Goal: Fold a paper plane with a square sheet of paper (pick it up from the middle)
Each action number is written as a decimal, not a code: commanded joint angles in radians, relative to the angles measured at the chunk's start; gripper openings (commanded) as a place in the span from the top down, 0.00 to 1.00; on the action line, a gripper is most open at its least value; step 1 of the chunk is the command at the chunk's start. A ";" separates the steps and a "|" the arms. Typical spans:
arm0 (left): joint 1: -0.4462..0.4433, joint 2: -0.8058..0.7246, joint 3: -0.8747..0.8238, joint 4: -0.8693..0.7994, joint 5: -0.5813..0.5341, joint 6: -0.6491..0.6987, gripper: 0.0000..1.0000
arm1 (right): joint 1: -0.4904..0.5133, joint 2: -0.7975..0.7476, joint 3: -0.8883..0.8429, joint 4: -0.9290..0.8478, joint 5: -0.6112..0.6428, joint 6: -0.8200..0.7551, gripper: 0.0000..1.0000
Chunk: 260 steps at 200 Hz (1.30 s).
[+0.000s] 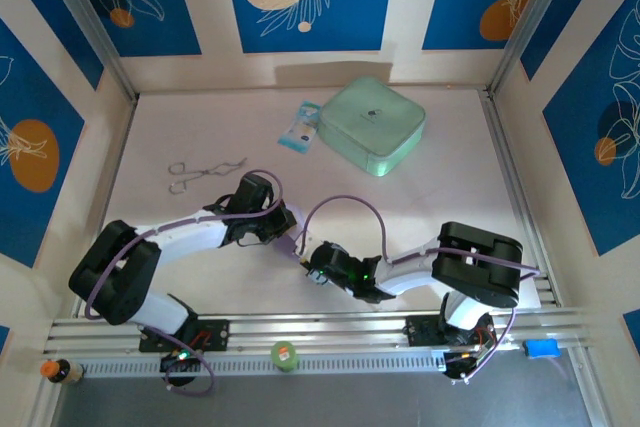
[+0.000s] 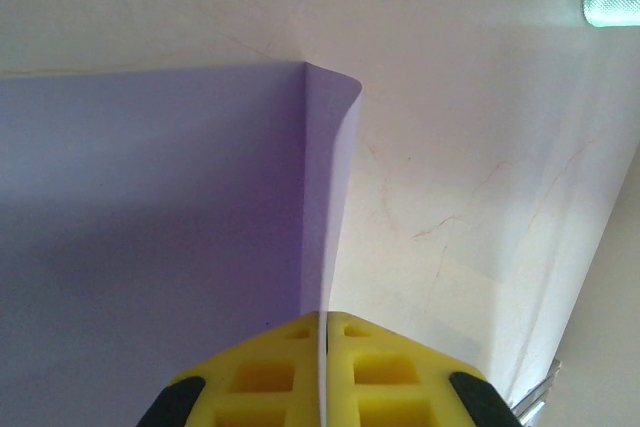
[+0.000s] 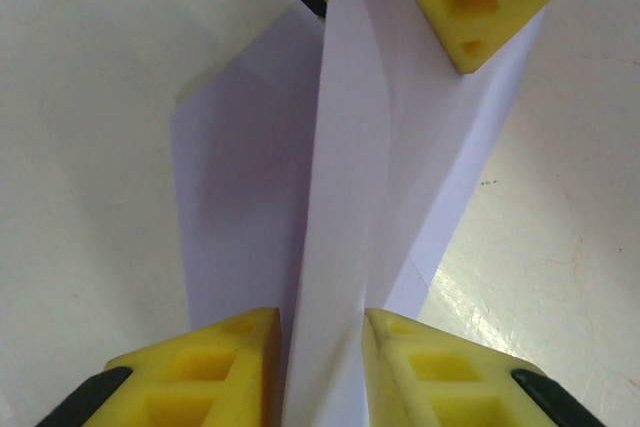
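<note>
Lavender paper sheet [image 2: 150, 227], thin, creased: left hand [image 2: 325, 325] pinched shut on it; right hand [image 3: 320, 319] half-open astride it.

Lighting: bright, diffuse, even. Tabletop [image 1: 450, 187]: pale, mildly washed out. Square sheet of paper [image 2: 150, 227]: deep violet shade left of its raised fold; soft grey shadow on the tabletop right of the fold. Focus: slightly soft at the frame edge below the sheet.
</note>
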 commanded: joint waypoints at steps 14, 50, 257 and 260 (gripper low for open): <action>0.009 -0.004 -0.010 -0.009 0.011 -0.007 1.00 | -0.006 -0.014 0.016 0.032 0.017 0.037 0.70; 0.009 -0.001 -0.013 -0.004 0.013 -0.008 1.00 | -0.008 -0.009 0.013 0.046 0.015 0.048 0.68; 0.010 0.004 -0.010 -0.013 0.003 -0.009 1.00 | -0.021 -0.043 0.002 0.006 -0.027 0.122 0.72; 0.009 0.004 -0.010 -0.012 0.002 -0.010 1.00 | -0.022 -0.043 0.004 0.002 -0.027 0.124 0.72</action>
